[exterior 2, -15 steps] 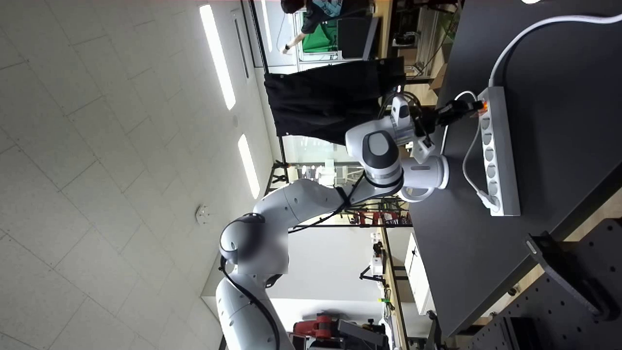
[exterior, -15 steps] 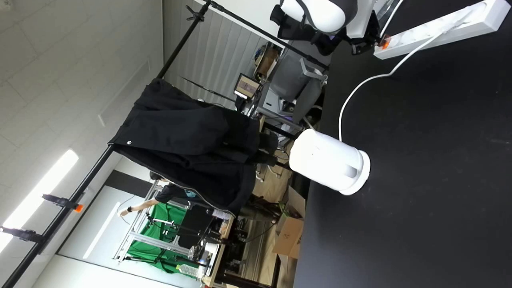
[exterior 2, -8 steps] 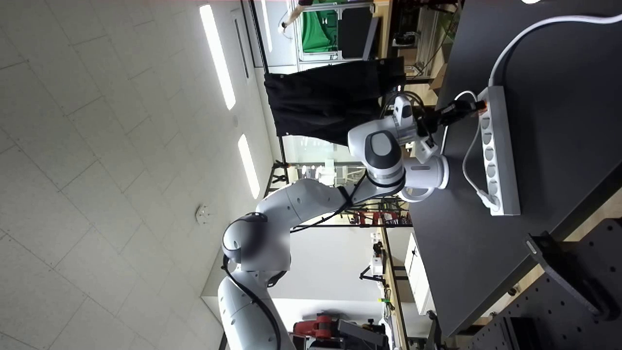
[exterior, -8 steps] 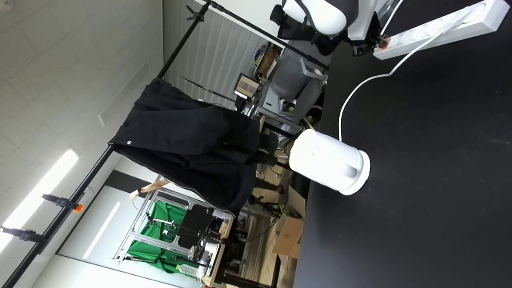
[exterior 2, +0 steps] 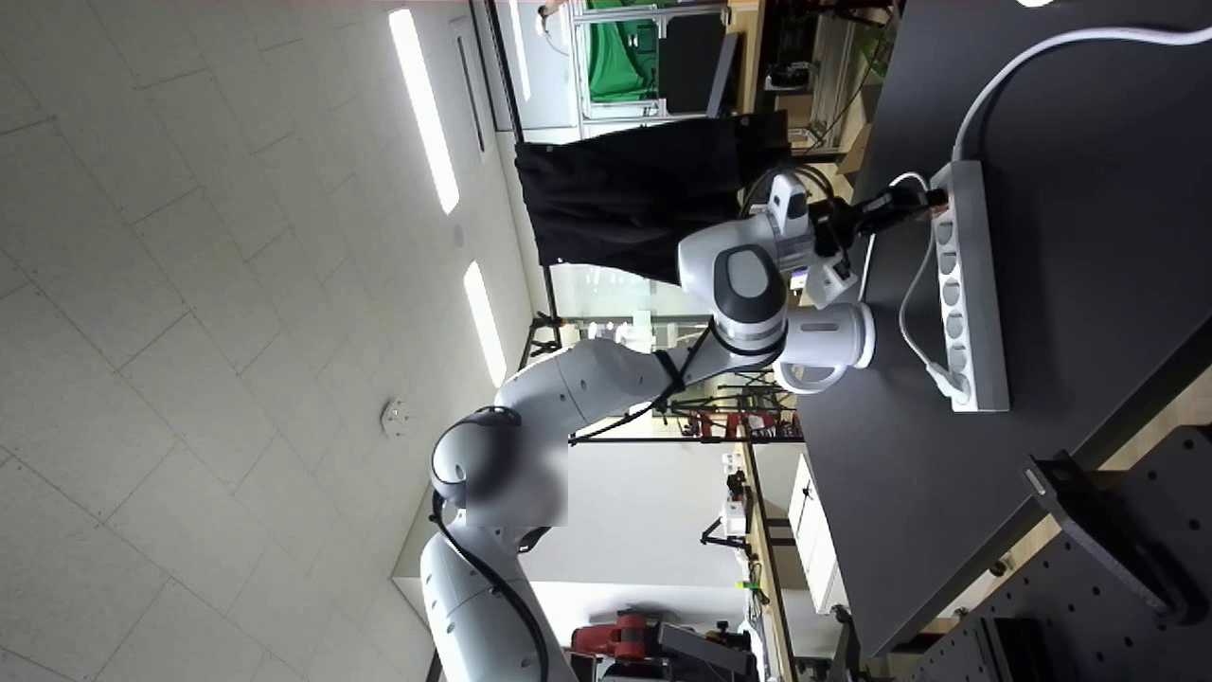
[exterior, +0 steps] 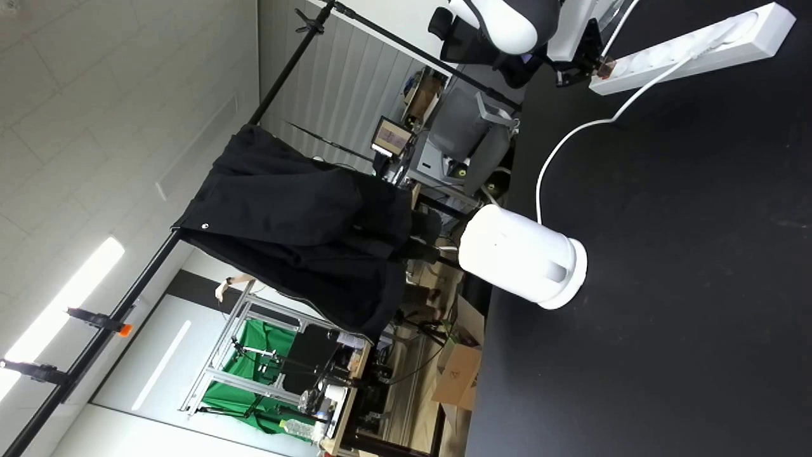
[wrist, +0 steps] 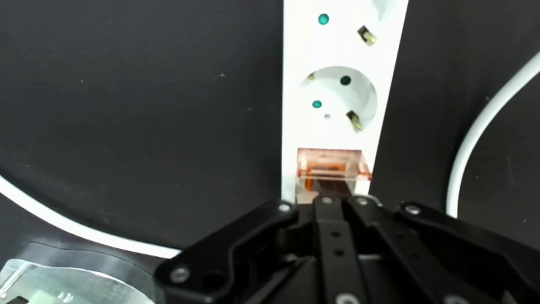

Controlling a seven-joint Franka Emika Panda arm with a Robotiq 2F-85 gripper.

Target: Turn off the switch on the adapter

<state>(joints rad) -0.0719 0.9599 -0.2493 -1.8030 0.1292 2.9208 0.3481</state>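
Two white cords [wrist: 463, 147] flank adapter [exterior 2: 968, 289]; gripper [wrist: 332, 200] clenched at its reddish switch [wrist: 327, 166], covering part (white jug [exterior: 517, 257] stands apart).

White adapter [wrist: 333, 99], reddish-orange switch [wrist: 332, 164]

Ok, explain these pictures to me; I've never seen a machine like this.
The machine is a white jointed robot arm ending in a black pincer. Two cameras outside the robot give pictures that look turned sideways; the wrist view looks out along the pincer, close up. On the dark table are a long white power strip, with a plug in it, and what looks like a white kettle. The pincer looks closed at the strip's reddish switch, gripping nothing that I can see.
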